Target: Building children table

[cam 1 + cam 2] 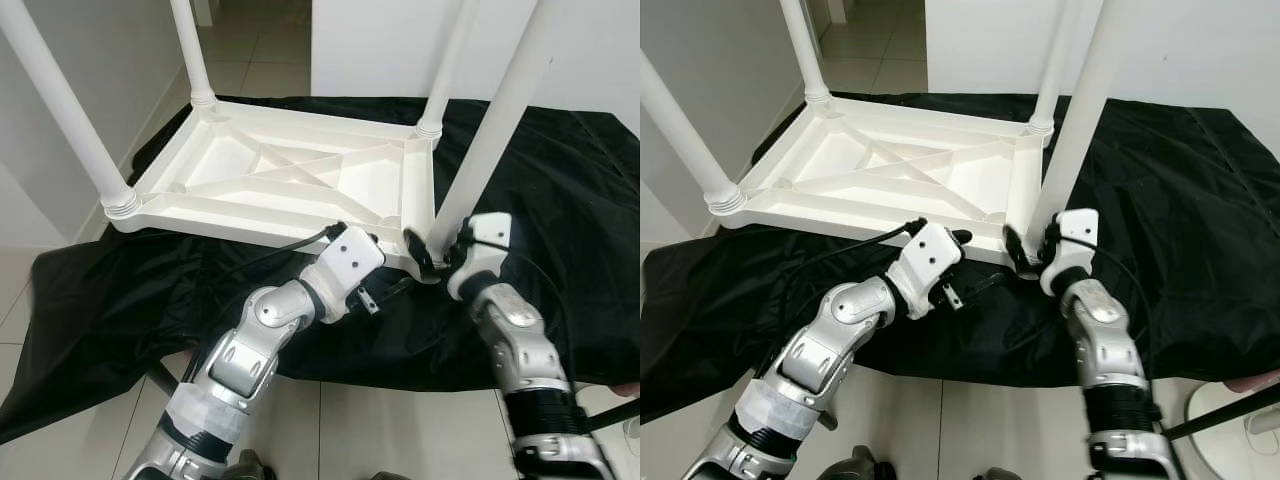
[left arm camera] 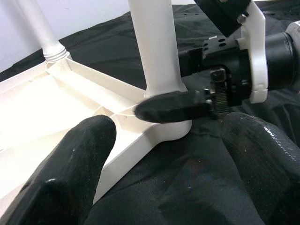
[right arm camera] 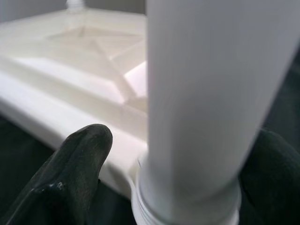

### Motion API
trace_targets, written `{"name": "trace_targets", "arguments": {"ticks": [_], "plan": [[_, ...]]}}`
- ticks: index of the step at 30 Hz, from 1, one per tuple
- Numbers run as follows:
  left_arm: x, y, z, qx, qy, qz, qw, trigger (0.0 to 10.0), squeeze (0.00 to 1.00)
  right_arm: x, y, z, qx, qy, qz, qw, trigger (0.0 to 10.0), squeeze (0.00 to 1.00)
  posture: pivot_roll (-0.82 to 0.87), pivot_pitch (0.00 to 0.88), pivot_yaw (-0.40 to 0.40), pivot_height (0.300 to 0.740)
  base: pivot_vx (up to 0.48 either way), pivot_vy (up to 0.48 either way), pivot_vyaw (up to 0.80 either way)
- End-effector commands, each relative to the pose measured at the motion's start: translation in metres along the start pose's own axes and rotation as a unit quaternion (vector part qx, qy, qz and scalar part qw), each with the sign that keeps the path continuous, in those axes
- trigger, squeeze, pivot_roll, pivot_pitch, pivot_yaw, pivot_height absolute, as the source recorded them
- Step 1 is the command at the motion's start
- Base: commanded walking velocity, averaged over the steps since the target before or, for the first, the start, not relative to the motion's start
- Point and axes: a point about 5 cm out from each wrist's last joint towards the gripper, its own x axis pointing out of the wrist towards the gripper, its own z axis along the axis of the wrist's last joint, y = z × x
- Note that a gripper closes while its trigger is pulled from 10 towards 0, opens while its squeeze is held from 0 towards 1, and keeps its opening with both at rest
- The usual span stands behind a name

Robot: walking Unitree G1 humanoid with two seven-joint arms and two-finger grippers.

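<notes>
I see the white table lying upside down on the black cloth, in the middle of the frame, four legs up. My right gripper has its jaws around the base of the near right leg. I think I must keep this leg straight while turning it, not tilted. The left gripper waits open just beside the corner. The right wrist view shows the leg's ringed collar closely.

Silver jointed arms carry white wrist housings, black cables and black-fingered left gripper and right gripper.
</notes>
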Motion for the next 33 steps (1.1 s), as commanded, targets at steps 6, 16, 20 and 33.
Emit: {"name": "trace_targets", "arguments": {"ticks": [6,16,20,33], "plan": [[0.002,0.004,0.000,0.015,0.003,0.016,1.000,10.0,0.00,0.008,-0.004,0.004,-0.029,0.011,0.060,0.998,10.0,0.00,0.00,0.000,0.013,0.740,0.000,0.000,0.00],[0.005,0.005,0.000,0.023,0.002,0.019,1.000,10.0,0.00,0.023,-0.011,0.003,-0.067,0.039,0.099,0.992,1.3,0.00,0.00,0.000,0.013,0.740,0.000,0.000,0.00],[0.005,0.007,0.000,0.027,0.001,0.023,0.999,10.0,0.00,0.023,-0.015,0.000,-0.064,0.048,0.109,0.991,0.0,0.00,0.00,0.000,0.009,0.740,0.000,0.000,0.00],[0.004,0.009,-0.001,0.031,0.004,0.028,0.999,10.0,0.00,0.020,-0.018,-0.008,-0.035,0.050,0.090,0.994,10.0,0.00,0.00,0.000,0.013,0.740,0.000,0.000,0.00]]}}
